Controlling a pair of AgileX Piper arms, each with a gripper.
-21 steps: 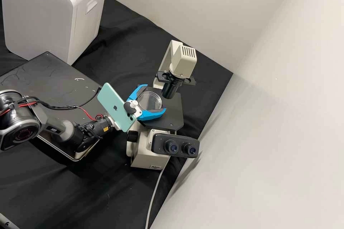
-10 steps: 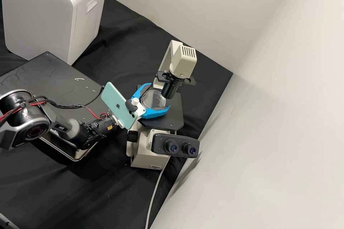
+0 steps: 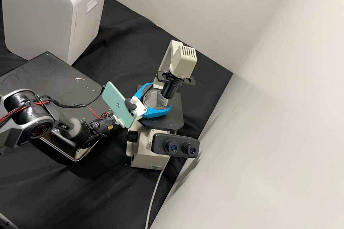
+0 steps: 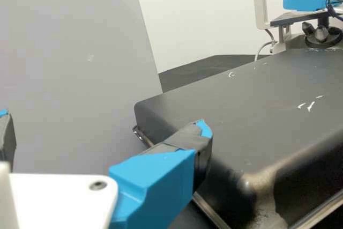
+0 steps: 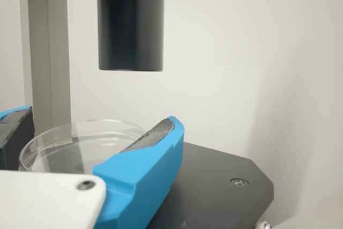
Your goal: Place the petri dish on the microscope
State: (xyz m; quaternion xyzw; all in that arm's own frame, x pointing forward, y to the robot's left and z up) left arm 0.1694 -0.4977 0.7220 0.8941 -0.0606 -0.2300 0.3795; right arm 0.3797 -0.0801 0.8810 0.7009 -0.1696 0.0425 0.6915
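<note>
A clear petri dish [image 3: 153, 98] is held between the blue fingers of my right gripper [image 3: 153, 100], which is shut on it. It hangs low over the black stage [image 3: 173, 117] of the beige microscope [image 3: 148, 150], just in front of the black tube [image 3: 168, 88]. In the right wrist view the dish [image 5: 75, 140] sits between the fingers [image 5: 153, 154], below and beside the tube [image 5: 130, 20], with the stage [image 5: 214, 186] beyond. My left gripper [image 4: 91, 148] is open and holds nothing, beside a black flat box [image 4: 257, 116].
A white appliance [image 3: 46, 10] stands at the back left, with the black flat box [image 3: 50, 75] in front of it. A pale wall [image 3: 279, 114] closes the right side. A grey cable [image 3: 154, 193] runs from the microscope toward the front edge.
My right gripper has carried the dish farther over the stage, toward the black tube. The arm's elbow has shifted right.
</note>
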